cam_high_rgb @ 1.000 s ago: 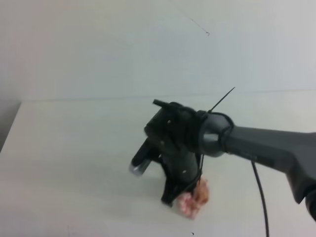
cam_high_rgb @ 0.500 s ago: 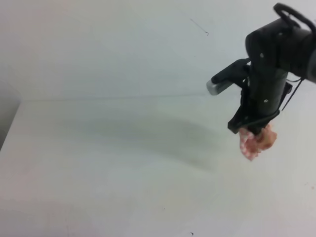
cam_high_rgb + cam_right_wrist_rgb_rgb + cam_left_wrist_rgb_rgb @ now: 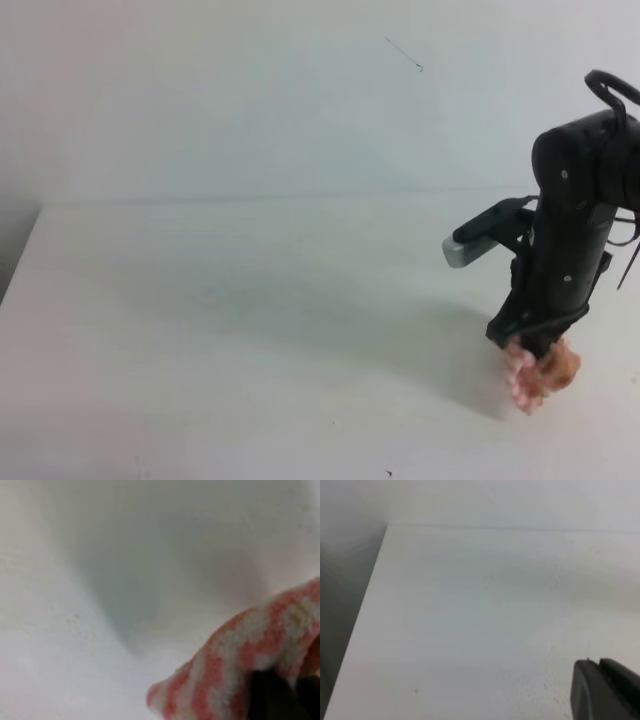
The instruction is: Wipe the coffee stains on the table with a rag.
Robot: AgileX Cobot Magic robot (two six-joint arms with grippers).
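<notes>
Right pincer (image 3: 532, 352) hangs near the bench's (image 3: 200, 330) right edge, clenched on the checked peach-pink rag (image 3: 540, 372), which dangles just above or barely touching the surface. No coffee stain shows anywhere, so the wiping looks done; only putting the rag down seems left.

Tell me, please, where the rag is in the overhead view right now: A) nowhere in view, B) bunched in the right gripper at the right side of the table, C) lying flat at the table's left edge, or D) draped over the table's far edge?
B: the rag hangs bunched from the right gripper, above the right side of the table.
</notes>
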